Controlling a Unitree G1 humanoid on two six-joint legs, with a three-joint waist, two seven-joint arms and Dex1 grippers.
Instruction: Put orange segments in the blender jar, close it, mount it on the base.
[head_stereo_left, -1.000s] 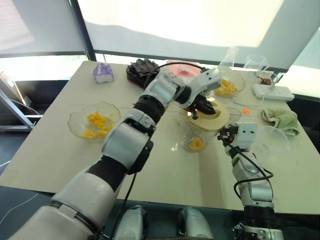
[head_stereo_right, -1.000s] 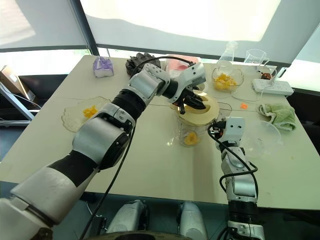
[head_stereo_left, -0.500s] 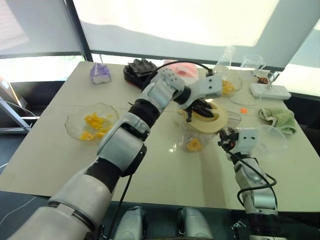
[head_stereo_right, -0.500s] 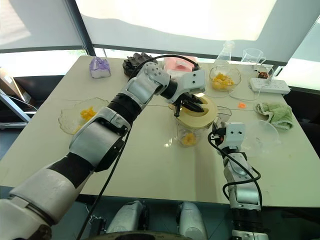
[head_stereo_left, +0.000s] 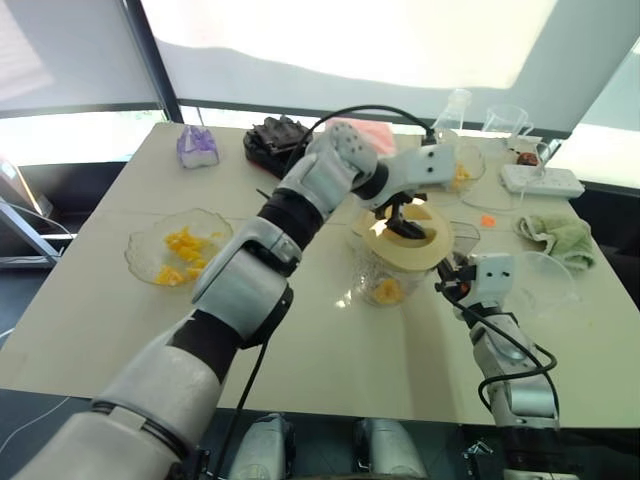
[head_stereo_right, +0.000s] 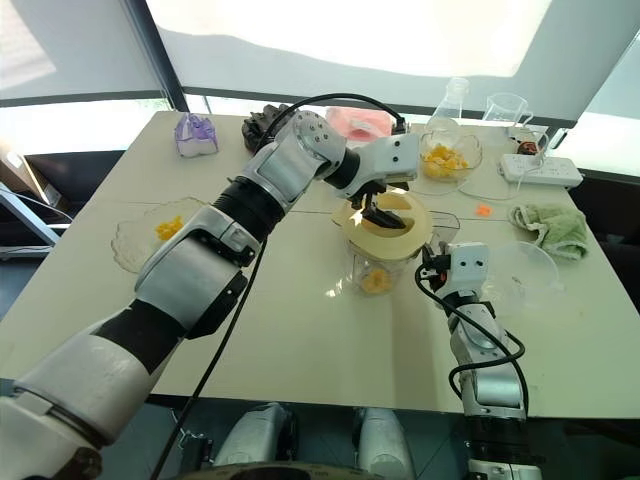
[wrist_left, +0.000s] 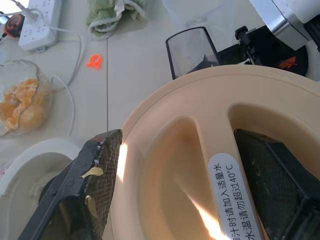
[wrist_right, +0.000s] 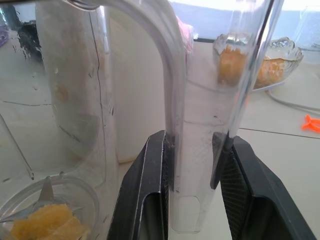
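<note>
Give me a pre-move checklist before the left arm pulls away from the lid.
1. Segments in the jar: ok. Orange segments lie at the bottom of the jar.
2. Lid on the jar: ok. The lid sits across the jar's mouth; whether it is locked, cannot tell.
3. Left gripper free of the lid: cannot tell. Its fingers stand apart, one outside the rim, one in a recess.
4. Jar steadied: ok. The right gripper is shut on the jar's handle.
5. Base ready: ok. The base stands beside the jar, its socket uncovered.
</note>
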